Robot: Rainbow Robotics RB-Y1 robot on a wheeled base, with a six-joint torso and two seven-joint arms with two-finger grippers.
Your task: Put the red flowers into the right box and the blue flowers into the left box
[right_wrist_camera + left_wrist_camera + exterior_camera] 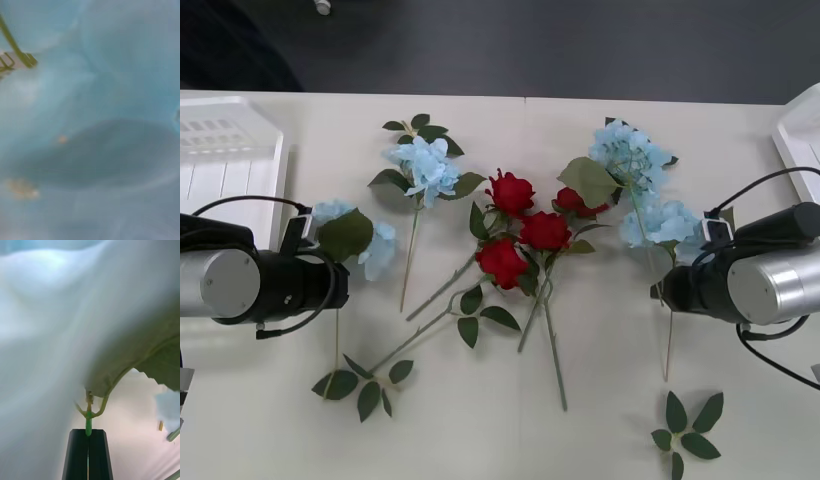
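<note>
Several red flowers lie bunched at the table's middle, stems pointing toward me. Blue flowers lie around them: one at the back left, two at the right. Another blue flower sits at the tip of my left arm. My left gripper is shut on its thin green stem, just under the pale petals and a large leaf. My right gripper is down over the nearer right blue flower, and its petals crowd the right wrist view. The left box and right box stand at the far corners.
A loose leaf sprig lies at the front right and another at the front left. The rose stems reach toward the table's front. Black cables loop off both wrists.
</note>
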